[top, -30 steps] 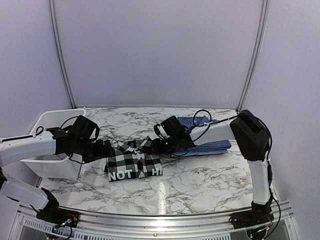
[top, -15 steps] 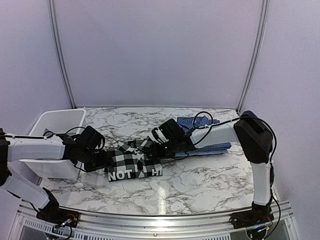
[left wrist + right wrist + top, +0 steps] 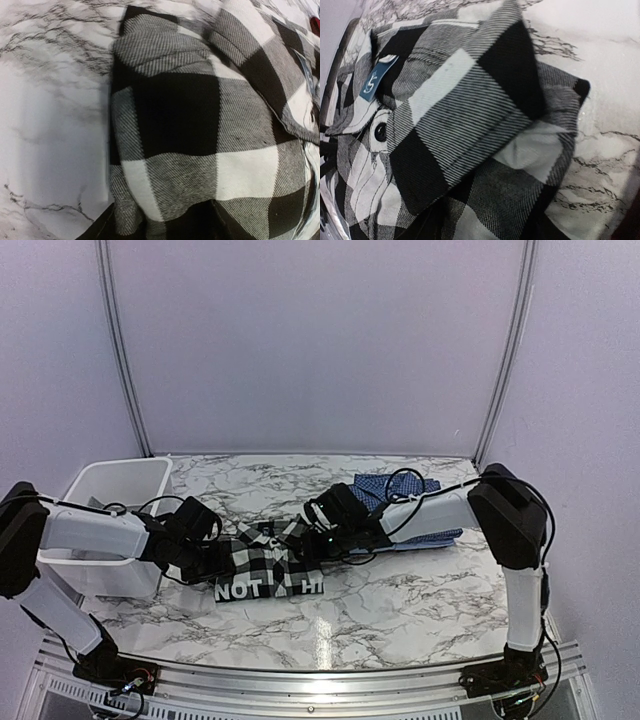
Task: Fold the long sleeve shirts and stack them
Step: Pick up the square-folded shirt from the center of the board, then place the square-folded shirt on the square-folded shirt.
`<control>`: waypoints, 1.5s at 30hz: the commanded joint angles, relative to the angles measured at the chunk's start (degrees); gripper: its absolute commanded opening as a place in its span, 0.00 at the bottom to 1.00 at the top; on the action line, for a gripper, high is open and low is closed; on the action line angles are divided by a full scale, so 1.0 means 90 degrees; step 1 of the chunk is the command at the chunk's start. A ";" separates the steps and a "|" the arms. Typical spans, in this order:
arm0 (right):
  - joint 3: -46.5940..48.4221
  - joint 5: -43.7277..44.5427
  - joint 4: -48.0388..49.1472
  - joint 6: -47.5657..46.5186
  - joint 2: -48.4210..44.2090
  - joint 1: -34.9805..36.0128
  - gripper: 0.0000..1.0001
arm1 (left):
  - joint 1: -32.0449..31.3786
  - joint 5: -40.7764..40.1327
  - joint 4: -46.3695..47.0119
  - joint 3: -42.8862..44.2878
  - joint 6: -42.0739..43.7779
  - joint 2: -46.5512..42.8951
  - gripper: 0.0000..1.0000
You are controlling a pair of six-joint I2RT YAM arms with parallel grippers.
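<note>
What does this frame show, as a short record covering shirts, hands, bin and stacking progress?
check shirt: folded compactly mid-table, white lettering along near edge
blue shirt: folded, to the right, partly behind the right arm
left hand: low at the check shirt's left edge, grip unclear
right hand: low at its far right corner by the collar, grip unclear
white bin: far left of the table
stacked: not yet
</note>
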 commanded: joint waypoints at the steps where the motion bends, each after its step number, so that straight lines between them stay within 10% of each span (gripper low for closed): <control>1: 0.0318 0.0032 -0.0290 0.0085 0.0340 0.0226 0.42 | -0.0114 0.0057 0.0304 0.0087 -0.0088 0.0262 0.52; 13: 0.1176 0.0150 -0.0847 -0.0220 0.0427 0.0279 0.00 | -0.0179 -0.0027 0.0483 0.0442 -0.0248 0.0055 0.00; 30: 0.2925 0.0352 -0.2377 -0.1096 -0.0303 0.0147 0.00 | -0.0259 -0.0256 -0.0570 0.2260 0.0076 -0.0897 0.00; 45: 0.2301 0.0790 -0.2896 -0.1823 -0.1723 -0.1231 0.00 | -0.0770 -0.0164 -0.0563 0.4892 0.0287 0.1033 0.00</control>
